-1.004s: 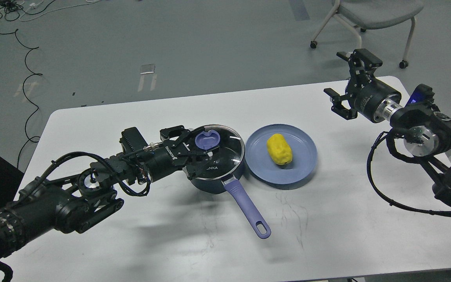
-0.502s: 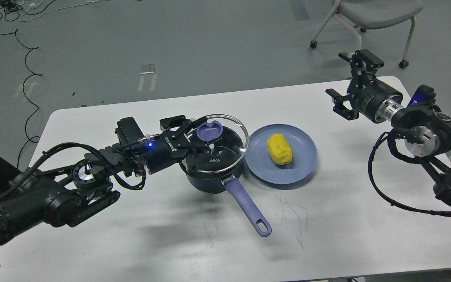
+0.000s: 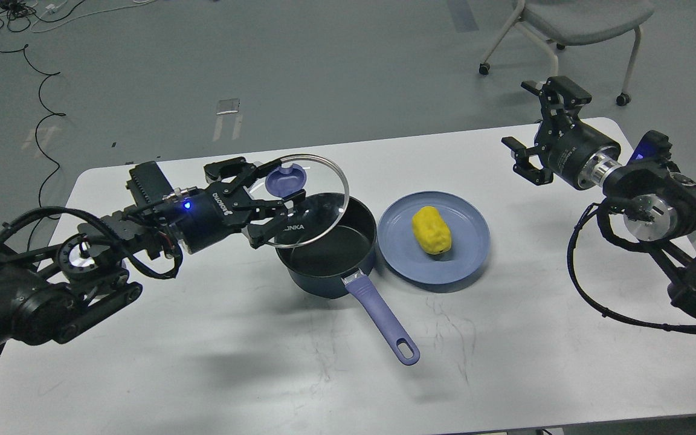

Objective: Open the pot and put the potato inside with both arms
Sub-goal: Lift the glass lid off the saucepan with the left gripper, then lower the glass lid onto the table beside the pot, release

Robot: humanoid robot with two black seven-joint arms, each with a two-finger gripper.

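The navy pot (image 3: 330, 254) stands open at the table's middle, black inside showing, its lavender handle (image 3: 384, 323) pointing toward the front. My left gripper (image 3: 270, 194) is shut on the purple knob (image 3: 286, 178) of the glass lid (image 3: 309, 202). It holds the lid tilted above the pot's left rim. The yellow potato (image 3: 431, 229) lies on a shallow blue plate (image 3: 469, 254) just right of the pot. My right gripper (image 3: 532, 130) is open and empty, raised above the table's far right part, well away from the potato.
The white table (image 3: 263, 362) carries all of this. An office chair (image 3: 571, 24) stands on the floor behind the far right corner. Cables lie on the floor at the far left. A cable loop (image 3: 583, 284) hangs from my right arm.
My left gripper has lifted the lid off the pot and carried it up and to the left, uncovering the pot. The right arm has barely moved.
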